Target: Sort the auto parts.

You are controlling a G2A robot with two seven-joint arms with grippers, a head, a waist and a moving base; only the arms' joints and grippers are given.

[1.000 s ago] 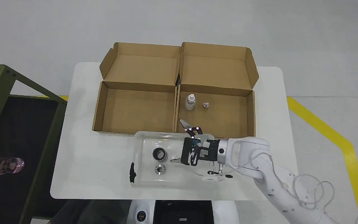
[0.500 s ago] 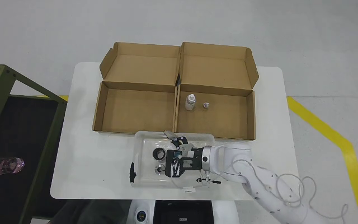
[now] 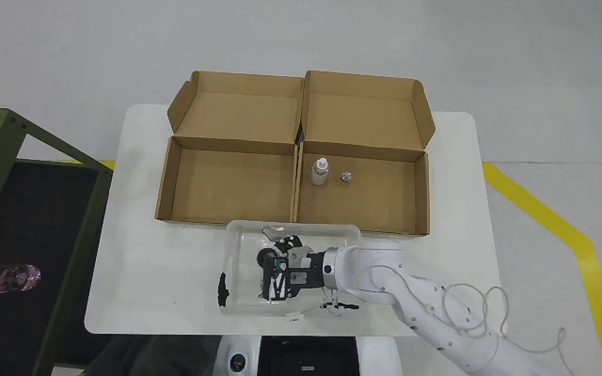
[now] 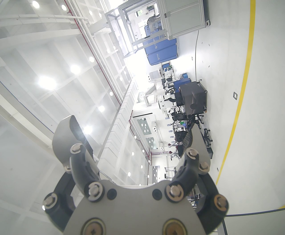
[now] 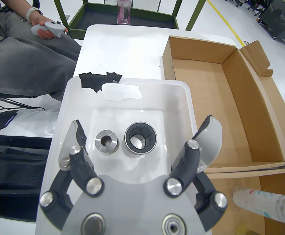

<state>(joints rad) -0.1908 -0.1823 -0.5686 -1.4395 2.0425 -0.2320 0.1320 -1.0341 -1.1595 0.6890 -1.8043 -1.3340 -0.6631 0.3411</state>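
Right end effector (image 5: pixel 142 127) spread wide; black sleeve (image 5: pixel 140 141) between fingers, inside bin (image 5: pixel 155 81).

Background stuff: it's all on a white table (image 3: pixel 150 273) with rounded corners, on a pale grey floor (image 3: pixel 527 75). At the table's 9 o'clock there's a green-framed cart (image 3: pixel 47 244) with a black shelf. A pink water bottle (image 3: pixel 19 277) is on it, more toward 8 o'clock. A yellow floor line (image 3: pixel 546 214) cuts diagonally past at about 3 to 4 o'clock.

The left wrist view takes in the hall: bright ceiling lights (image 4: pixel 46 82), blue machine cabinets (image 4: pixel 161 50), and a grey-framed enclosure (image 4: pixel 184 15) just beside them. There's also a dark boxy unit (image 4: pixel 192 98) with office chairs (image 4: pixel 206 135) near it, plus a curved yellow line (image 4: pixel 242 89) on the floor.
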